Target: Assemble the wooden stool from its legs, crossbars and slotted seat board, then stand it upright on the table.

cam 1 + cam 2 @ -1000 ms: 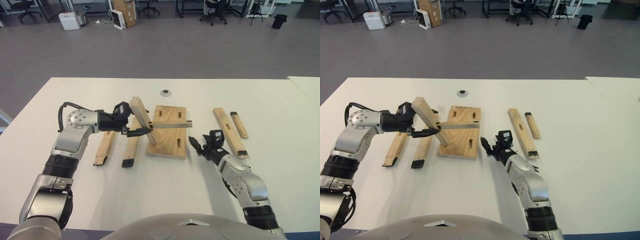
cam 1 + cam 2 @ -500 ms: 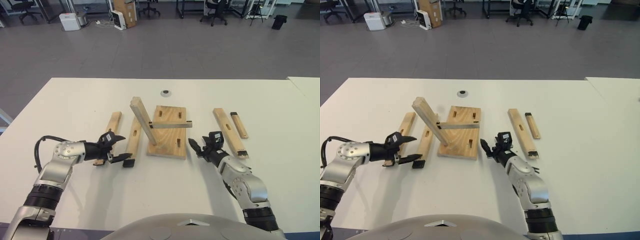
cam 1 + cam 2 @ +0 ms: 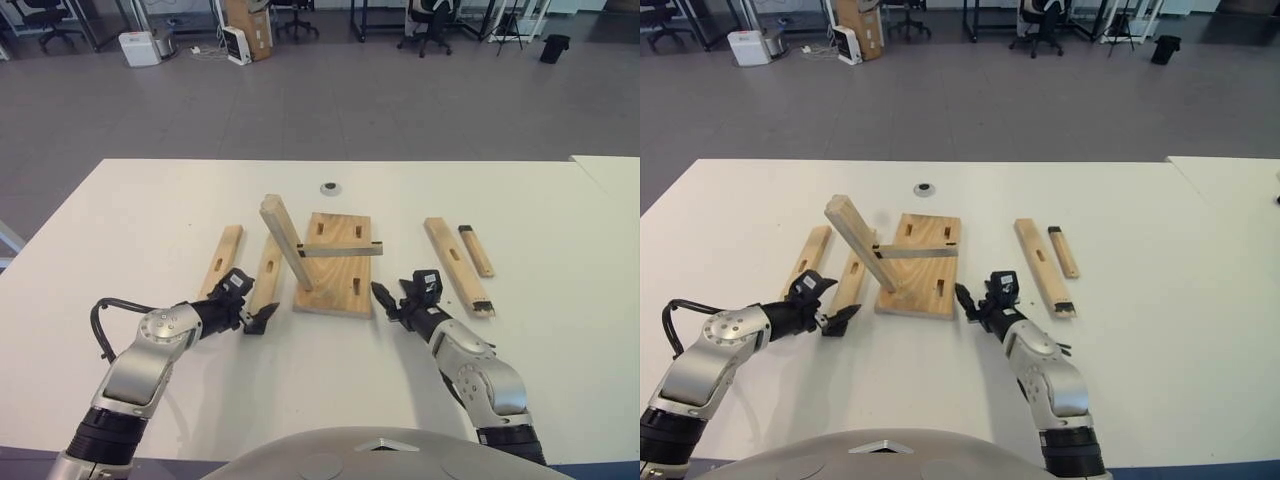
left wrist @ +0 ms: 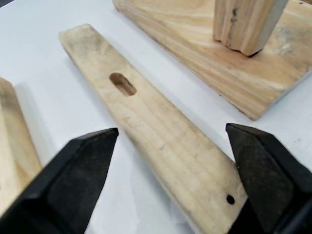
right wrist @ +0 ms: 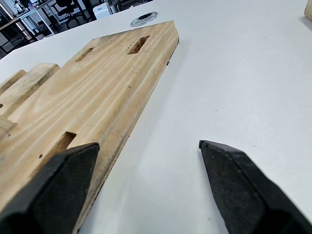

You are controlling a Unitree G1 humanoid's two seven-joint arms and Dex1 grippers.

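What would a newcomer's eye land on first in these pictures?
Probably the slanting leg stuck into the slotted seat board at the centre of the table, with a crossbar jutting from it to the robot's right. Next, the left gripper, jaws open on either side of a loose leg lying left of the board, and the right gripper, jaws open, at the board's near right corner.

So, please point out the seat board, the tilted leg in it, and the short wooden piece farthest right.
seat board (image 3: pixel 338 283): left eye view, bare face near its front edge.
tilted leg (image 3: pixel 287 243): left eye view, middle of its length.
short wooden piece (image 3: pixel 478 252): left eye view, middle of its top.
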